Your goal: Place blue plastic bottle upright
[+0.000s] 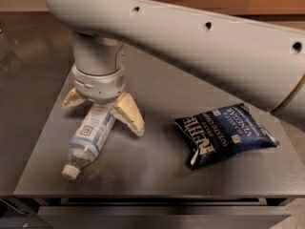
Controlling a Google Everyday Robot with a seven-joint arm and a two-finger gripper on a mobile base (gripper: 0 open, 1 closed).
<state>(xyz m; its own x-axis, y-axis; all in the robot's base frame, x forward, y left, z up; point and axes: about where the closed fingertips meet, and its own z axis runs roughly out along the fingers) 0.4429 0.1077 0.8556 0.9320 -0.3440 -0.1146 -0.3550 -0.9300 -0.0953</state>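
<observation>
The blue plastic bottle [89, 136] lies on its side on the dark table [157, 175]. It is clear, with a pale blue-and-white label, a small square mark and a white cap pointing to the front left. My gripper [102, 111] hangs over the bottle's base end. Its two cream fingers [129, 111] are spread wide, one on each side of the bottle's upper part. The jaws are open and hold nothing. The bottle's base is hidden under the wrist.
A dark blue chip bag [224, 133] lies flat on the table to the right. My large grey arm [200, 42] spans the upper part of the view. The table's front edge [152, 194] runs along the bottom.
</observation>
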